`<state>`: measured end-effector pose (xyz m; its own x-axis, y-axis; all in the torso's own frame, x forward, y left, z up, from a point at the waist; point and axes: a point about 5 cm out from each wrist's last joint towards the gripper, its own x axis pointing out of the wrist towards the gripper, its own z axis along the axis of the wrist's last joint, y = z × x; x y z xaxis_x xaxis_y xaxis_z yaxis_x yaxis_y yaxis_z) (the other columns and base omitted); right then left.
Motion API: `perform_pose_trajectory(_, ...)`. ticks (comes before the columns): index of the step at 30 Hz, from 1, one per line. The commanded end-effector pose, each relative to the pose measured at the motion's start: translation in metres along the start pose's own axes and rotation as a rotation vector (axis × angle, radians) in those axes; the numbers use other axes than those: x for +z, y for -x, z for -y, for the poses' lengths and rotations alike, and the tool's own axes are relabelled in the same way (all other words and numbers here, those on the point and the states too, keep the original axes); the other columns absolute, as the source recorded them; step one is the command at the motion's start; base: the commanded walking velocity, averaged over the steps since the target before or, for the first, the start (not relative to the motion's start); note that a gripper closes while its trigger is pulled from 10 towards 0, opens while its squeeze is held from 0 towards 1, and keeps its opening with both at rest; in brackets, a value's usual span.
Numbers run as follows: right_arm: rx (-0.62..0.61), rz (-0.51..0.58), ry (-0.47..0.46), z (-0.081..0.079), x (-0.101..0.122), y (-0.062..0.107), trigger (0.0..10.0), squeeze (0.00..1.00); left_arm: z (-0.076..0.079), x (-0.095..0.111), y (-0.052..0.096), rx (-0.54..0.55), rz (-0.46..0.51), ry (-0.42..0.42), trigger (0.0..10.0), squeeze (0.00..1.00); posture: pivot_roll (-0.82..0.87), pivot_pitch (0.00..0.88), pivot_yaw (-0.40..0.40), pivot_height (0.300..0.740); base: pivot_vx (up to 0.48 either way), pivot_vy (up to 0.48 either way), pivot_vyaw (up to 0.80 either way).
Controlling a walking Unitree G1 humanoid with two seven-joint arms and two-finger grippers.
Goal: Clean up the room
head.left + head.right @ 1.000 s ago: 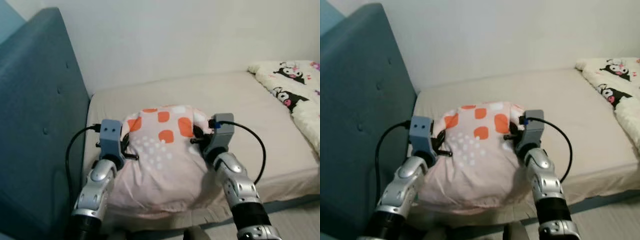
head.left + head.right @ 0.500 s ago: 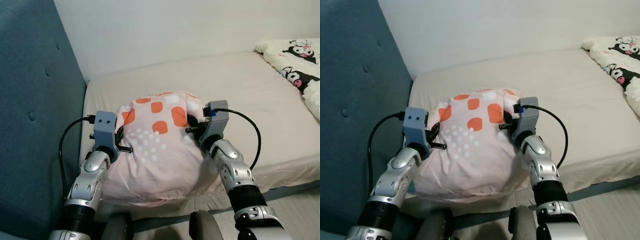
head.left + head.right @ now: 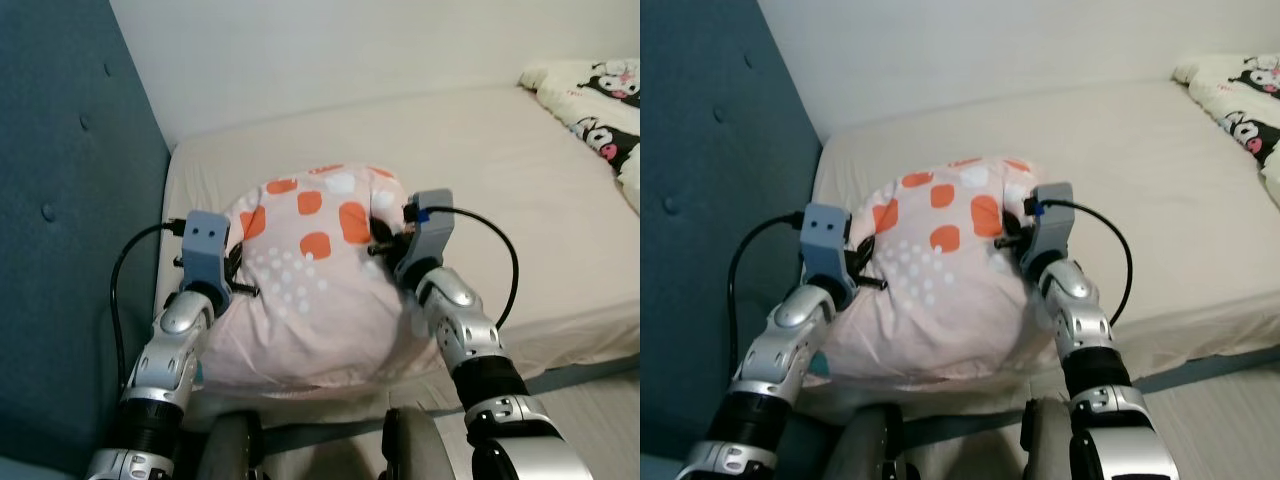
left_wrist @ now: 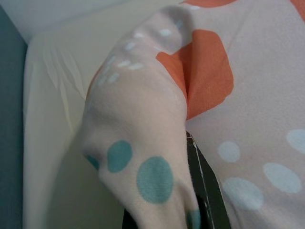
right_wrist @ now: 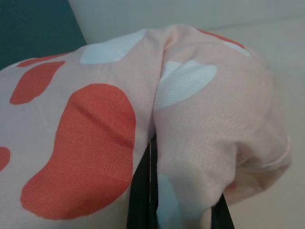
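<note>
I've got the pink spotted pillow pinched at both ends, left claw and right claw gripping it over the bed.

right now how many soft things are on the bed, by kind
pillow: 1, pink with orange patches, held between the left gripper and the right gripper
cartoon-print blanket: 1, at the far right of the mattress
total: 2

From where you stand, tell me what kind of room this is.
Most likely a bedroom: a bed with a beige sheet, a padded blue headboard, a cartoon-print blanket, and the spotted pillow that both grippers hold.
</note>
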<state>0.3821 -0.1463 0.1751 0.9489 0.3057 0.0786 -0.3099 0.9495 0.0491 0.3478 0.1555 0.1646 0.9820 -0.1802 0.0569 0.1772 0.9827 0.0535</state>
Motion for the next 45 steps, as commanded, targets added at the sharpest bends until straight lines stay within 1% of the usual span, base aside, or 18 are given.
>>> perform_pose_trajectory(1,-0.008,0.034,0.01,0.002,0.006,-0.001,10.0,0.0,-0.012,-0.004,0.003,0.029,-0.025,-0.021,10.0,0.0,0.07,0.268,0.026,0.578,0.0,0.0,0.0)
perform_pose_trajectory(12,-0.018,0.057,0.029,0.006,0.008,-0.001,10.0,0.0,-0.009,-0.001,-0.001,0.022,-0.012,-0.023,10.0,0.0,0.07,0.258,0.028,0.578,0.0,0.0,0.0)
perform_pose_trajectory(17,-0.054,0.073,0.073,0.012,0.013,-0.005,10.0,0.0,-0.01,-0.002,-0.005,0.038,-0.023,-0.027,10.0,0.0,0.07,0.257,0.031,0.578,0.0,0.0,0.0)
perform_pose_trajectory(20,-0.059,0.071,0.078,0.013,0.014,-0.006,10.0,0.0,-0.01,-0.002,-0.006,0.042,-0.027,-0.029,10.0,0.0,0.07,0.257,0.031,0.578,0.0,0.0,0.0)
perform_pose_trajectory(22,-0.079,0.065,0.101,0.014,0.016,-0.008,10.0,0.0,-0.012,-0.002,-0.008,0.053,-0.029,-0.03,10.0,0.0,0.07,0.262,0.031,0.578,0.0,0.0,0.0)
perform_pose_trajectory(24,-0.114,0.087,0.165,0.014,0.028,-0.017,10.0,0.0,-0.017,0.003,-0.015,0.088,-0.016,-0.034,10.0,0.0,0.07,0.264,0.032,0.578,0.0,0.0,0.0)
perform_pose_trajectory(25,-0.114,0.087,0.165,0.014,0.028,-0.017,10.0,0.0,-0.017,0.003,-0.015,0.088,-0.016,-0.034,10.0,0.0,0.07,0.264,0.032,0.578,0.0,0.0,0.0)
perform_pose_trajectory(26,-0.105,0.112,0.18,0.009,0.036,-0.022,10.0,0.0,-0.021,0.008,-0.021,0.115,0.003,-0.03,10.0,0.0,0.07,0.269,0.028,0.578,0.0,0.0,0.0)
perform_pose_trajectory(27,-0.077,0.139,0.188,0.001,0.044,-0.028,10.0,0.0,-0.026,0.013,-0.026,0.157,0.019,-0.05,10.0,0.0,0.06,0.272,0.028,0.578,0.0,0.0,0.0)
perform_pose_trajectory(30,-0.057,0.156,0.19,-0.005,0.048,-0.031,10.0,0.0,-0.03,0.017,-0.029,0.185,0.03,-0.064,10.0,0.0,0.06,0.272,0.028,0.578,0.0,0.0,0.0)
perform_pose_trajectory(32,0.006,0.2,0.178,-0.022,0.056,-0.037,10.0,0.0,-0.043,0.028,-0.034,0.256,0.058,-0.087,10.0,0.0,0.05,0.275,0.026,0.578,0.0,0.0,0.0)
perform_pose_trajectory(33,0.006,0.2,0.178,-0.022,0.056,-0.037,10.0,0.0,-0.043,0.028,-0.034,0.256,0.058,-0.087,10.0,0.0,0.05,0.275,0.026,0.578,0.0,0.0,0.0)
perform_pose_trajectory(35,0.07,0.235,0.163,-0.037,0.062,-0.041,10.0,0.0,-0.057,0.038,-0.036,0.308,0.084,-0.089,10.0,0.0,0.05,0.274,0.018,0.578,0.0,0.0,0.0)
perform_pose_trajectory(36,0.07,0.235,0.163,-0.037,0.062,-0.041,10.0,0.0,-0.057,0.038,-0.036,0.308,0.084,-0.089,10.0,0.0,0.05,0.274,0.018,0.578,0.0,0.0,0.0)
perform_pose_trajectory(37,0.089,0.242,0.161,-0.042,0.063,-0.042,10.0,0.0,-0.061,0.041,-0.036,0.318,0.091,-0.088,10.0,0.0,0.05,0.274,0.018,0.578,0.0,0.0,0.0)
perform_pose_trajectory(38,0.119,0.214,0.168,-0.049,0.059,-0.044,10.0,0.0,-0.063,0.04,-0.036,0.299,0.078,-0.091,10.0,0.0,0.05,0.272,0.005,0.578,0.0,0.0,0.0)
perform_pose_trajectory(43,0.134,0.193,0.174,-0.053,0.053,-0.045,10.0,0.0,-0.061,0.032,-0.035,0.258,0.054,-0.088,10.0,0.0,0.04,0.273,-0.007,0.578,0.0,0.0,0.0)
perform_pose_trajectory(45,0.144,0.188,0.176,-0.054,0.051,-0.044,10.0,0.0,-0.057,0.025,-0.034,0.233,0.051,-0.085,10.0,0.0,0.03,0.278,-0.019,0.578,0.0,0.0,0.0)
